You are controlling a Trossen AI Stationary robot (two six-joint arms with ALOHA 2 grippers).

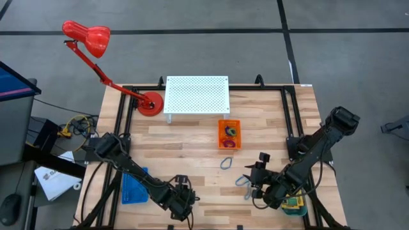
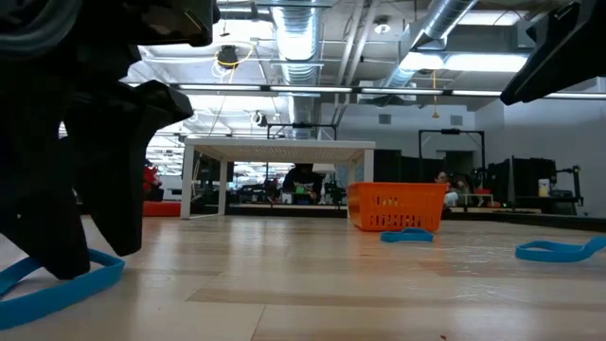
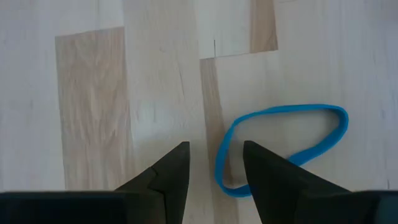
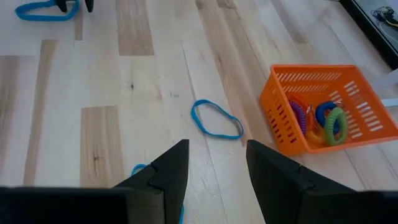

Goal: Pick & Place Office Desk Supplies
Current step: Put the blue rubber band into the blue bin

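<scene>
My left gripper is open, low at the table's near edge. Its two fingers stand on either side of one end of a thin blue loop that lies flat on the wood. My right gripper is open and hangs above the table, near two more blue loops. One of them shows ahead of it. The orange tray holds coloured rings. A yellow box sits in a teal tray under the right arm. My left gripper comes at the loop's near end from above, pointing down, one finger inside the loop and one outside it. The loop lies flat on the table. Whether a finger touches it, I cannot tell.
A blue tray lies beside the left arm. A white perforated stand and a red desk lamp occupy the far side. Two blue loops lie between the orange tray and the near edge.
</scene>
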